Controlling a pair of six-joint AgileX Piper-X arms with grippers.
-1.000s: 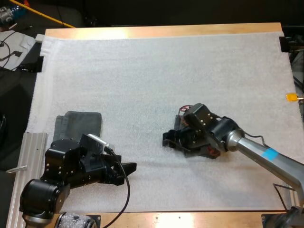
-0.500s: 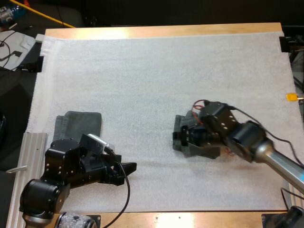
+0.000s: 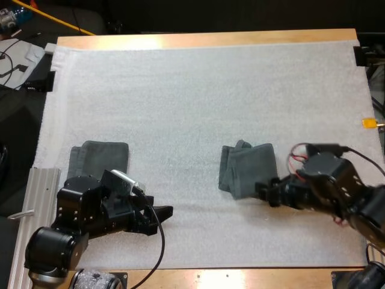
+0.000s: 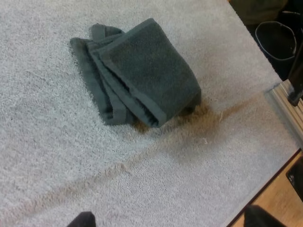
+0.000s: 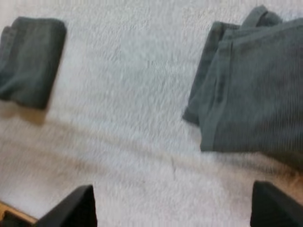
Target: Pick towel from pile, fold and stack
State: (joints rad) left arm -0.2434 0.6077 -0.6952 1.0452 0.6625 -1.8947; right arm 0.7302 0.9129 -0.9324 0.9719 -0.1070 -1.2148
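White mat [image 3: 180,90] covers a wooden table [image 3: 204,40].

From the high view, the centre towel [image 3: 246,170], dark grey-green and folded, lies just right of the frame's middle. Its layered edges face left and a small loop sticks up at its top. The left towel [image 3: 101,158], also folded, lies at the left of the frame, with its lower edge hidden behind the left arm [image 3: 84,214]. The left gripper [image 3: 161,212] sits in the lower left, pointing right, well apart from the centre towel. The right gripper [image 3: 266,192] is in the lower right, just beside the centre towel's lower right corner; I cannot tell whether it touches.

From the left wrist view, the centre towel lies flat on the mat ahead of the left claw. Its fingertips [image 4: 81,220] stand wide apart, with nothing between them.

From the right wrist view, the fingertips [image 5: 78,208] of the right claw are spread wide and empty. The centre towel is just beyond them. The left towel lies farther off across bare mat.
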